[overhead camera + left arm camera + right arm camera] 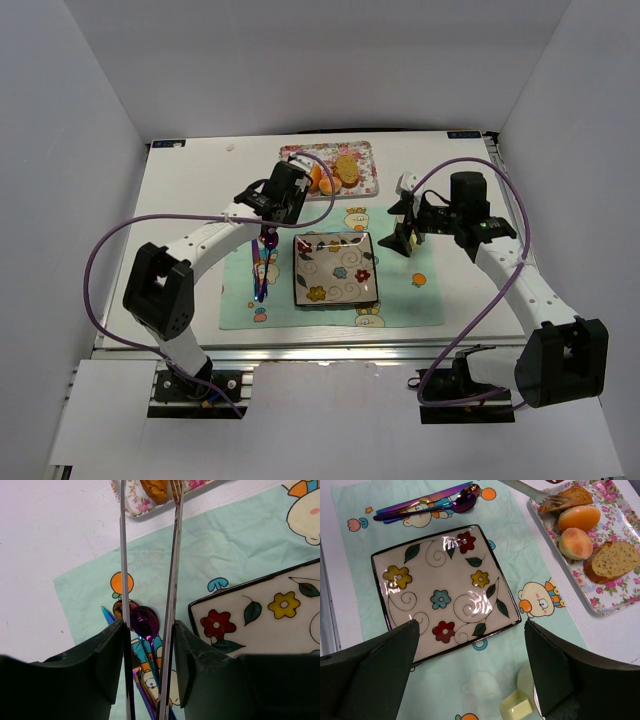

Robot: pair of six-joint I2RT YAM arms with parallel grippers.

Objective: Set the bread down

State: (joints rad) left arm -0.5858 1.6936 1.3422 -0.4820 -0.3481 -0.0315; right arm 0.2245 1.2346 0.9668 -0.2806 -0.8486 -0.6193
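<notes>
Several breads lie on a floral tray [366,150]: a brown piece [567,499], two round rolls [579,517] and a slice [612,560]. My left gripper [148,645] holds metal tongs [172,580], whose two arms are still spread. The tong tips [547,500] reach the brown piece [155,490] at the tray's end; the piece lies on the tray. A square flowered plate [335,268] sits bare on the mint mat. My right gripper [470,655] is open and empty, above the mat beside the plate [440,590].
Iridescent purple cutlery [262,265] lies on the mat [400,300] left of the plate, right under the left gripper [144,620]. A pale yellow cup [522,700] stands under the right gripper. White walls enclose the table.
</notes>
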